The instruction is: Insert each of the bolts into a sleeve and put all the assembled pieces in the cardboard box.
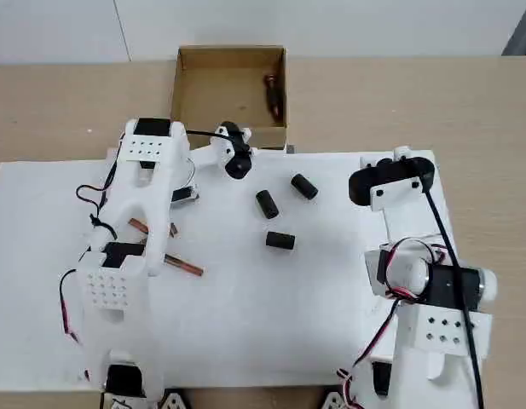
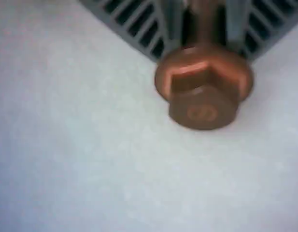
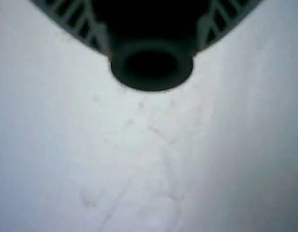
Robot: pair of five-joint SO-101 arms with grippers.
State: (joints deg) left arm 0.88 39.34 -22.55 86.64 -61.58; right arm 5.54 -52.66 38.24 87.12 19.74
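Short of the cardboard box [image 1: 176, 94], the right tool [image 3: 151, 21] is clamped on a black sleeve [image 3: 151, 65]; nearer the box, the left tool [image 2: 204, 21] pinches a copper bolt [image 2: 203, 89]. Best bring bolt and bore onto one axis, then push slowly, squarely.

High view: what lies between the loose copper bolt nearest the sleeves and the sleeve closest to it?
Nothing: the white sheet is bare between that bolt and the sleeve, as the high view shows.
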